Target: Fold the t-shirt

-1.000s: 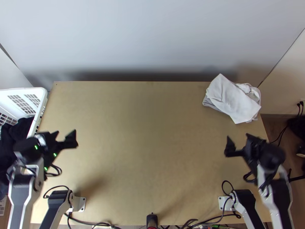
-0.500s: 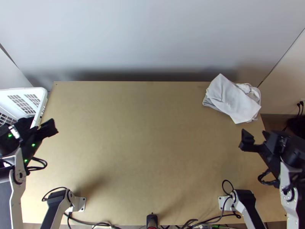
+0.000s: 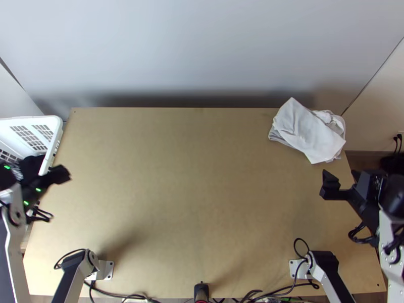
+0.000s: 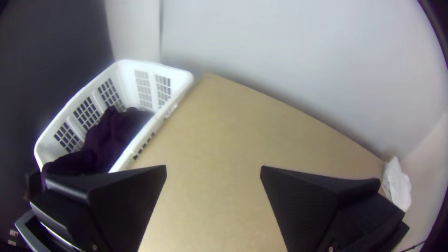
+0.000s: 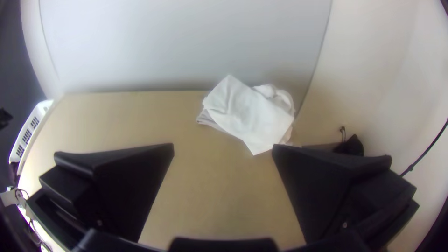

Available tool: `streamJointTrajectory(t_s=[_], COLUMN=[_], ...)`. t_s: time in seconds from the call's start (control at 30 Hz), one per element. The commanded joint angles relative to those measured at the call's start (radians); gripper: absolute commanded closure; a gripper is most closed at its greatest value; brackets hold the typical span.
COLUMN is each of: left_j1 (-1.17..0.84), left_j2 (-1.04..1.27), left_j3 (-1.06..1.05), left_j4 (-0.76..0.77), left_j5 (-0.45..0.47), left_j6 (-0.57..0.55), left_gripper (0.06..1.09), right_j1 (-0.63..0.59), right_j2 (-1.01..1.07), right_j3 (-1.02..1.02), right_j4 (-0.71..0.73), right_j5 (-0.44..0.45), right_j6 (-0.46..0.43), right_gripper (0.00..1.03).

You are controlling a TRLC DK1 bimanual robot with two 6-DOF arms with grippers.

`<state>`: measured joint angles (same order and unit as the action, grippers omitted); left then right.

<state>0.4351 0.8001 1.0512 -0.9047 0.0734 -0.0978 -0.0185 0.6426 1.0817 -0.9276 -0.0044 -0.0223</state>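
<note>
Left gripper point(image 3: 53, 174) hung at the table's point(image 3: 192, 202) left edge, beside the white basket point(image 3: 56, 122), its flat black fingers point(image 4: 133, 196) wide apart. Right gripper point(image 3: 342, 181) was near the table's right edge, on the near side of the white cloth point(image 3: 309, 132) and apart from it, its own two fingers point(image 5: 135, 186) spread wide too. That cloth, which might have been the t-shirt, lay at the table's far right corner, loosely folded in layers, rumpled on its right side, with a greyish fold point(image 3: 278, 136) out to the left. Dark cloth point(image 4: 109, 135) lay bunched in the basket.
</note>
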Motion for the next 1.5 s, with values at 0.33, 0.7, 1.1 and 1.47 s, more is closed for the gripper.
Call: streamJointTrajectory(t_s=[0.33,0.7,1.1,1.47], left_j1=[0.763,0.752,0.691,0.778], left_j2=[0.726,1.125,1.430,1.444], left_j3=[0.379,0.569,0.788,0.753], left_j4=[-0.007,-0.045,-0.011,-0.060], left_j5=[-0.052,-0.018,-0.020,-0.199], left_j6=[0.239,0.205,0.306,0.405], left_gripper=[0.10,0.10,0.10,0.10], right_j1=[0.161,0.167,0.157,0.104], right_j2=[0.181,0.181,0.175,0.236], right_j3=[0.182,0.198,0.279,0.314], right_j4=[-0.089,-0.134,-0.235,-0.246], right_j5=[-0.026,-0.026,-0.026,-0.025], right_j6=[-0.062,-0.062,-0.039,-0.019], right_gripper=[0.05,0.05,0.05,0.05])
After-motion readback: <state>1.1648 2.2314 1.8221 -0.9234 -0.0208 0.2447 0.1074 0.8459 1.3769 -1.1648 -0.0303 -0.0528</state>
